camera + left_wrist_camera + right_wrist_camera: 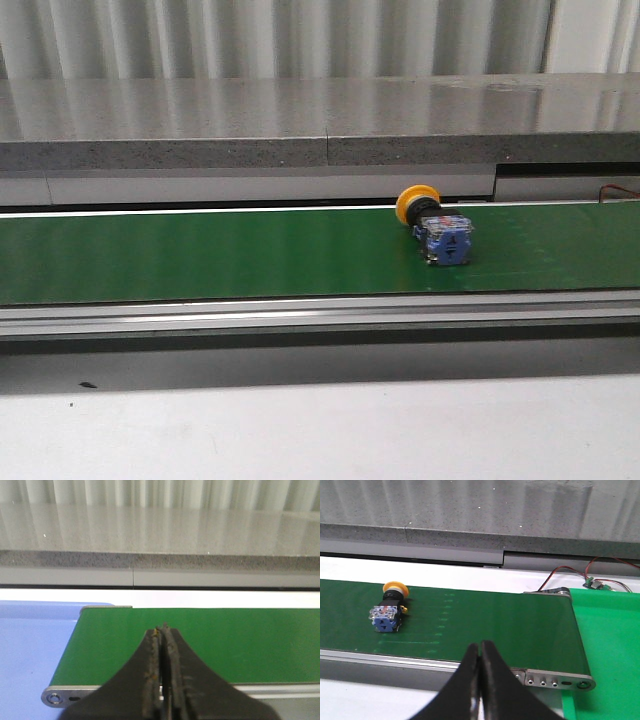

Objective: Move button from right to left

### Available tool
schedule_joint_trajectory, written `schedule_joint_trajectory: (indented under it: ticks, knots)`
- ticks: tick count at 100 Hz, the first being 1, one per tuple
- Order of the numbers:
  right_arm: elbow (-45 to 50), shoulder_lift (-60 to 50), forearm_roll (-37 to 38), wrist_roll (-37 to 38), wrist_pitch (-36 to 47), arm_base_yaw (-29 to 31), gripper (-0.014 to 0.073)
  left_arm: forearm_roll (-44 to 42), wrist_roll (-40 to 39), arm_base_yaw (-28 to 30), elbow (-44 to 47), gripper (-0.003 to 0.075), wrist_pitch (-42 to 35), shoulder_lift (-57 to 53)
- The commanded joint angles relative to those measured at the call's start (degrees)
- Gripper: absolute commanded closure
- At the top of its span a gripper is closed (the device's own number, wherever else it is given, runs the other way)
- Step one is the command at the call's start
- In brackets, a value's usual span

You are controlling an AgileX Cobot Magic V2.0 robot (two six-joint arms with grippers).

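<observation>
The button (434,224) lies on its side on the green conveyor belt (200,255), right of centre, its yellow cap toward the far edge and its blue-grey block toward me. It also shows in the right wrist view (389,610). My right gripper (480,647) is shut and empty, over the belt's near edge, apart from the button. My left gripper (162,631) is shut and empty over the belt's left end (150,640). Neither gripper shows in the front view.
A grey stone ledge (320,120) runs behind the belt. A metal rail (320,318) borders the near side. The belt's right end roller plate (555,679) meets a green surface (610,650); red wires and a small board (594,582) lie there. A blue surface (30,650) lies past the left end.
</observation>
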State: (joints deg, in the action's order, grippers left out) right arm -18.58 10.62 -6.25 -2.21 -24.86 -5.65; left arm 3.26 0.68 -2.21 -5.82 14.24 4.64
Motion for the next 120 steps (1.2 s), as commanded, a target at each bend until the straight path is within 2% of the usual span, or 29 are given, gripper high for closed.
schedule_joint_trajectory:
  ticks: [1,22,36,45,50,55,60,67,90,120]
  knots:
    - [-1.45,0.59,0.57,-0.66,4.52,0.0,0.0662,0.75,-0.68,0.05,-6.31,0.0741,0.69,5.48]
    - [-1.45,0.59,0.57,-0.66,4.52,0.0,0.0662,0.75,-0.68,0.05,-17.07,0.0741,15.02,19.38]
    - [-1.45,0.59,0.57,-0.66,4.52,0.0,0.0662,0.75,1.02,0.05,-21.81,0.0717,17.36,27.06]
    - [-1.45,0.59,0.57,-0.66,4.52,0.0,0.0662,0.75,3.03,0.05,-24.09,0.0575,18.88,30.91]
    - [-1.45,0.59,0.57,-0.66,4.52,0.0,0.0662,0.85,3.03,0.05,-25.15,0.0447,19.63,32.59]
    - [-1.45,0.59,0.57,-0.66,4.52,0.0,0.0662,1.01,3.03,0.05,-26.09,0.0281,20.0,34.01]
    - [-1.45,0.59,0.57,-0.66,4.58,0.0,0.0662,1.01,3.03,0.05,-26.79,0.016,19.44,35.04]
    - [-1.45,0.59,0.57,-0.66,4.58,0.0,0.0662,1.01,3.03,0.05,-27.46,0.0068,17.26,35.54]
    - [-1.45,0.59,0.57,-0.66,4.58,0.0,0.0662,4.13,3.03,0.05,-27.58,0.0062,11.52,35.54]
    - [-1.45,0.59,0.57,-0.66,4.58,0.0,0.0662,19.48,4.52,0.05,-37.04,0.0062,23.92,44.01]
